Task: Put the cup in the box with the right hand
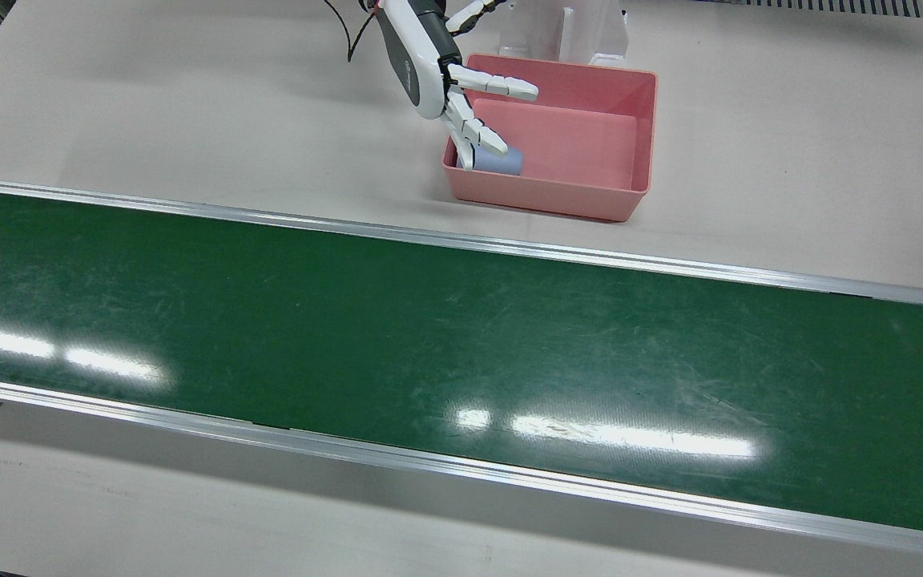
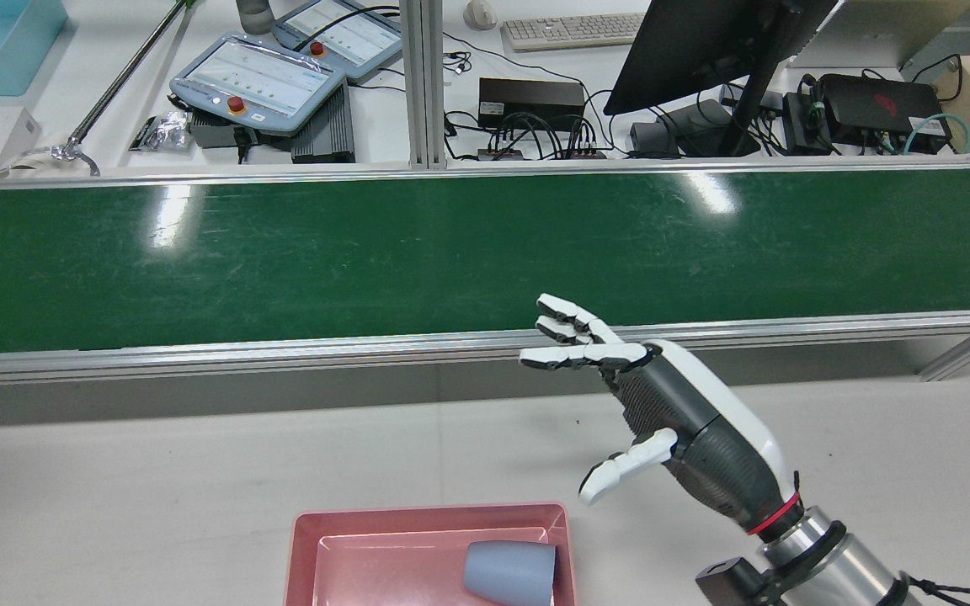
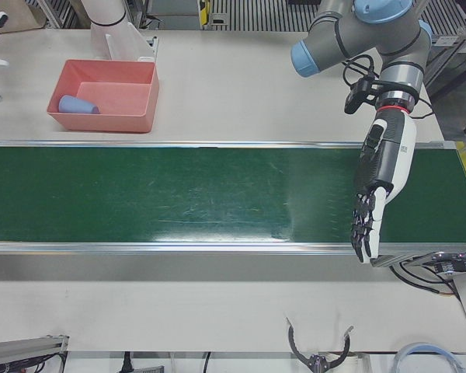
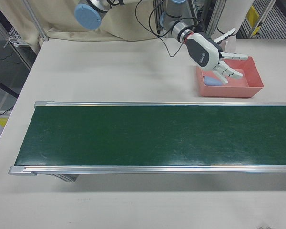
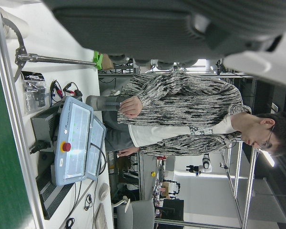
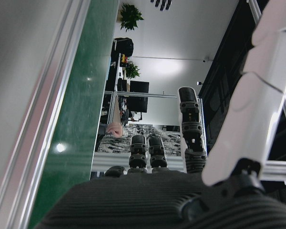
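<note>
Front view: the right hand [image 1: 437, 76] hovers over the pink box's [image 1: 644, 128] corner, fingers [image 1: 501, 85] spread, holding nothing; the blue cup [image 1: 501, 160] lies on its side inside. Left-front view: the left hand [image 3: 379, 186] hangs over the green conveyor belt [image 3: 179, 194], fingers extended, empty.

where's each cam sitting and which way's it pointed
Front: above, looking down at belt, box, right hand.
Rear: behind the arms, facing forward; right hand, cup.
Left-front: operators' side, left hand over belt.
Right-front: operators' side, right hand over box.
Left hand: sideways, pendants, a person.
Right hand: sideways, own fingers.
Box shows in four views.
</note>
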Controlling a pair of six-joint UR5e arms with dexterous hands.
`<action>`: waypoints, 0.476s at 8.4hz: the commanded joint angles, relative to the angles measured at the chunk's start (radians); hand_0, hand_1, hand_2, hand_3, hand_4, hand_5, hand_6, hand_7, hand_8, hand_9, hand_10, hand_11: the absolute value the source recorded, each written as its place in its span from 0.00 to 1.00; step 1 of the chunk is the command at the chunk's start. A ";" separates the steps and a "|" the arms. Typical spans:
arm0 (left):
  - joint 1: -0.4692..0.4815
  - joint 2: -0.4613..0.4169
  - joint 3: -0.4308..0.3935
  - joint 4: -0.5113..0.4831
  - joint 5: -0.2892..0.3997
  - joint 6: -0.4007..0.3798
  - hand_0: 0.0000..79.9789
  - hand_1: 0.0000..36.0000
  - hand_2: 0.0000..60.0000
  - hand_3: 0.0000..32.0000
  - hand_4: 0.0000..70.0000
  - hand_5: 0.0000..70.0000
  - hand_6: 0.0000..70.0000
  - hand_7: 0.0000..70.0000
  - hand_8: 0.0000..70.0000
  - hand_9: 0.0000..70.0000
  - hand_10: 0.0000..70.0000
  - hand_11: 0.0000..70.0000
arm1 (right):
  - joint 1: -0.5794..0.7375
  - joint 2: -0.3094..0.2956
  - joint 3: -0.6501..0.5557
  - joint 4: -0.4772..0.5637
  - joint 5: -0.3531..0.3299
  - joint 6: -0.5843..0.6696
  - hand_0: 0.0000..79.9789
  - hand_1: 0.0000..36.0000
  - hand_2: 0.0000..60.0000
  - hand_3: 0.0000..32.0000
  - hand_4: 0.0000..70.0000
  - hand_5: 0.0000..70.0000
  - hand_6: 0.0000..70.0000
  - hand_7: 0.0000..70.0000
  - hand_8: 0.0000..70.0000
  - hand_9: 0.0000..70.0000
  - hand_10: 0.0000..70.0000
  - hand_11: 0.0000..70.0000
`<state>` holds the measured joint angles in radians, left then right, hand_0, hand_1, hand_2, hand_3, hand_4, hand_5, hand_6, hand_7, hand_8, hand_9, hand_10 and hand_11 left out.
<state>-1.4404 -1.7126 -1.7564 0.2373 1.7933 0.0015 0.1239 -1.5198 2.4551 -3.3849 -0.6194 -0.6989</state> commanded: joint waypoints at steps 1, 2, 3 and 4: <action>0.000 0.001 -0.002 -0.001 0.000 0.000 0.00 0.00 0.00 0.00 0.00 0.00 0.00 0.00 0.00 0.00 0.00 0.00 | 0.277 -0.176 0.025 -0.138 -0.149 0.310 0.67 0.34 0.04 0.00 0.44 0.07 0.07 0.25 0.14 0.25 0.01 0.03; 0.000 0.001 -0.002 0.000 0.000 0.000 0.00 0.00 0.00 0.00 0.00 0.00 0.00 0.00 0.00 0.00 0.00 0.00 | 0.393 -0.216 0.015 -0.151 -0.210 0.364 0.66 0.40 0.13 0.00 0.41 0.07 0.07 0.26 0.14 0.25 0.01 0.03; 0.000 0.001 -0.002 -0.001 0.000 0.000 0.00 0.00 0.00 0.00 0.00 0.00 0.00 0.00 0.00 0.00 0.00 0.00 | 0.530 -0.238 -0.020 -0.151 -0.306 0.406 0.69 0.35 0.00 0.00 0.41 0.08 0.08 0.25 0.14 0.25 0.02 0.05; 0.000 0.002 0.000 -0.001 0.000 0.000 0.00 0.00 0.00 0.00 0.00 0.00 0.00 0.00 0.00 0.00 0.00 0.00 | 0.706 -0.241 -0.115 -0.142 -0.459 0.479 0.66 0.45 0.17 0.00 0.29 0.08 0.07 0.24 0.14 0.25 0.03 0.06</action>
<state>-1.4404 -1.7120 -1.7577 0.2368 1.7932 0.0015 0.5132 -1.7221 2.4594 -3.5205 -0.8355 -0.3559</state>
